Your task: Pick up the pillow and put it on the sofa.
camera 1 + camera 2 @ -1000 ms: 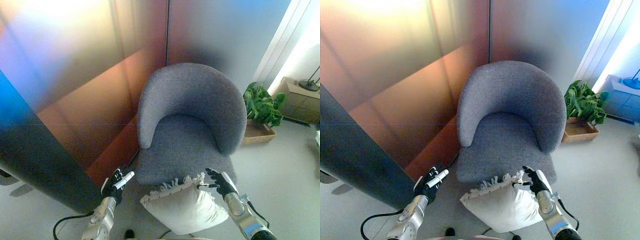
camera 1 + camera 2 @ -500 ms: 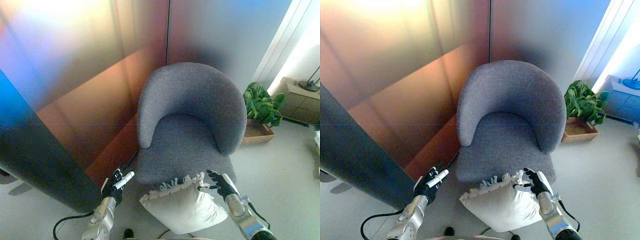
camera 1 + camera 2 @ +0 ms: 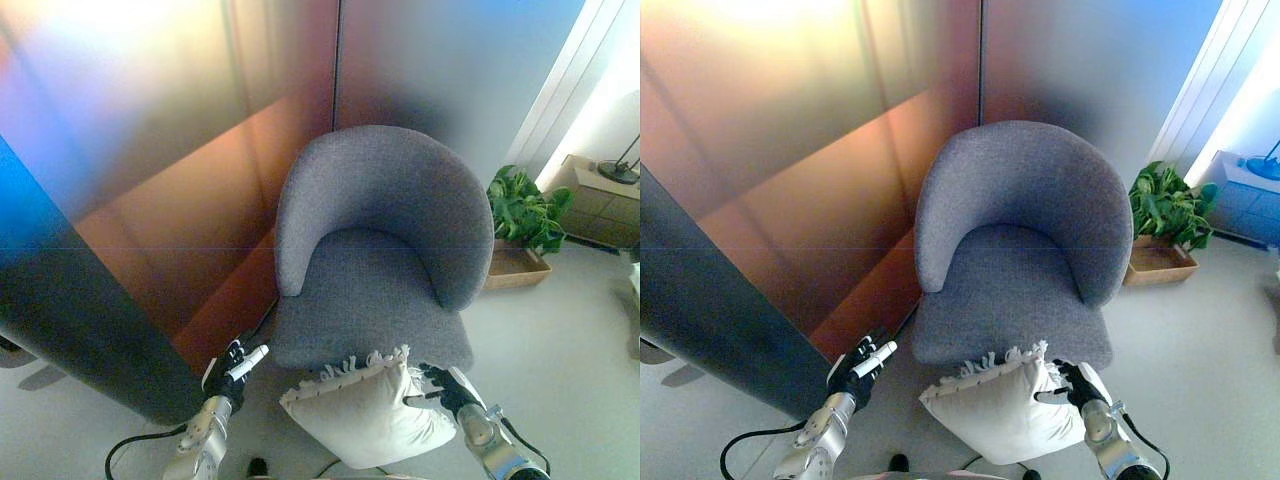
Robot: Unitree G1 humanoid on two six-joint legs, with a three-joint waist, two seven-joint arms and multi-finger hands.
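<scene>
A white pillow [image 3: 365, 412] with a fringed top edge stands in front of the grey armchair [image 3: 385, 265], its fringe overlapping the seat's front edge. My right hand [image 3: 447, 387] rests against the pillow's right side, fingers relaxed and thumb touching the cloth. My left hand [image 3: 232, 367] is at the lower left, apart from the pillow, holding nothing, with a white-tipped finger stretched out. The armchair's seat [image 3: 1005, 290] has nothing on it.
Tall wall panels [image 3: 200, 150] stand behind and left of the chair, with a dark panel [image 3: 70, 340] close to my left arm. A potted plant [image 3: 522, 212] in a wooden tray [image 3: 515, 267] stands right of the chair. A low cabinet [image 3: 600, 200] is at the far right.
My right hand has slid down from the pillow's top right corner along its right side. The pillow, chair and left hand have stayed where they were.
</scene>
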